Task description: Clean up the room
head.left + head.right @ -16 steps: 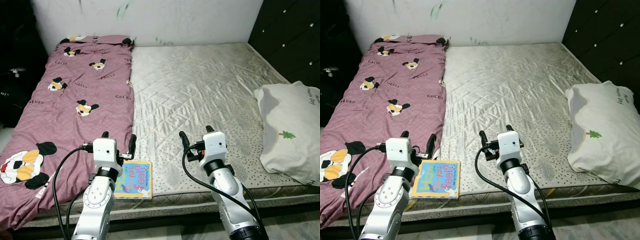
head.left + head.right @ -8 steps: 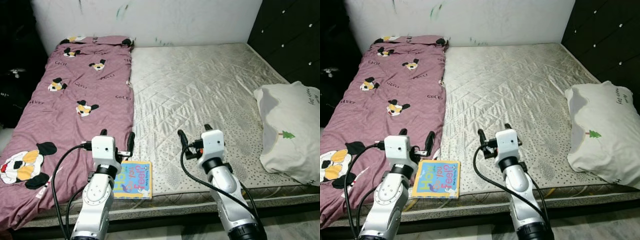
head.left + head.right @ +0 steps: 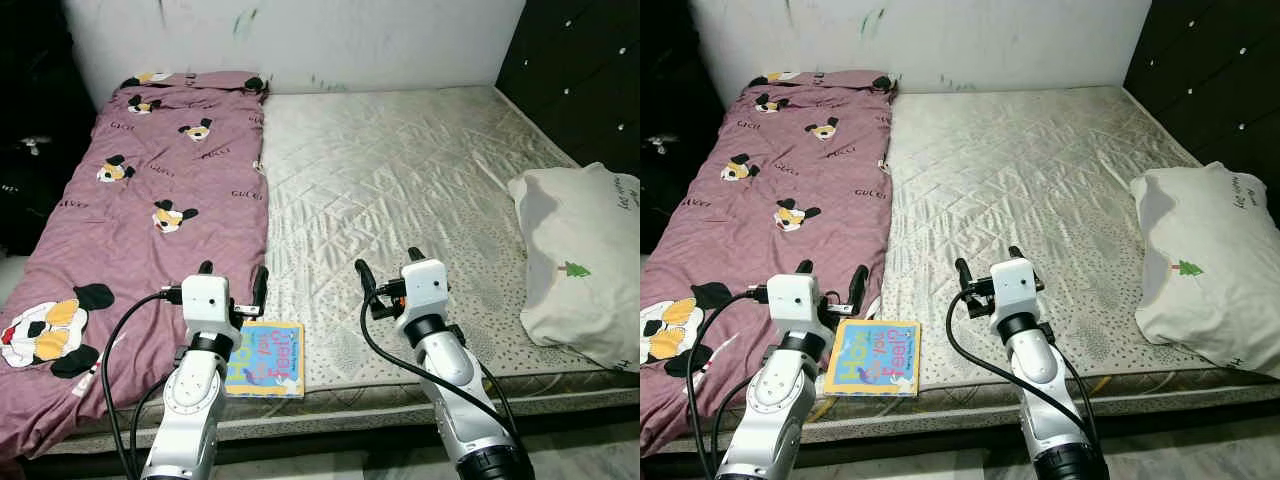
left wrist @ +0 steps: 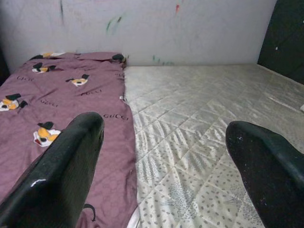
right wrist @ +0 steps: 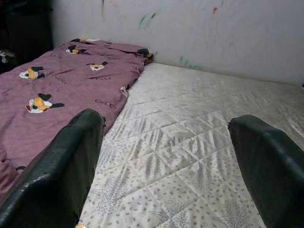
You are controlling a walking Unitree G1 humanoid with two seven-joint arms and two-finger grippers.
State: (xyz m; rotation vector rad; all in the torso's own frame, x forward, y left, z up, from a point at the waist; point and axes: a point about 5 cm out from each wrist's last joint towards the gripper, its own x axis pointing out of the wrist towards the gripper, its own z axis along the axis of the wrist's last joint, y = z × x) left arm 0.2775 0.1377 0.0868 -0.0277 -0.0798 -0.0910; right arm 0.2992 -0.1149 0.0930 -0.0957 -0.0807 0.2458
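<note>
In the left eye view, the robot is standing at the foot of a big bed with a pale quilted mattress [image 3: 400,170]. A long purple blanket with cartoon mouse pictures [image 3: 150,200] is lying along the robot's left side of the bed. A small flat picture book with a bright blue and yellow cover [image 3: 265,358] is sitting near the front edge of the mattress, just beside the blanket. The left tool [image 3: 233,283] is hanging high above the bed, well clear of the book, wide open and holding nothing. The right tool [image 3: 388,270] is hanging over bare mattress, well apart from the book — it is wide open and empty too. A white pillow with a little green tree on it [image 3: 575,265] is lying at the robot's right edge of the bed.

In the right eye view, the book [image 3: 873,357] is lying flat, and its near edge is close to the mattress edge.

In the left wrist view, two black fingers [image 4: 61,166] are spread far apart, with blanket and mattress between them.

In the right wrist view, the fingers [image 5: 66,161] are spread wide over the mattress.

The book looks like the thing to tidy first. It is thin and flat, so the fingers could slide off the cover. A push could also send it off the bed edge — onto the floor.
</note>
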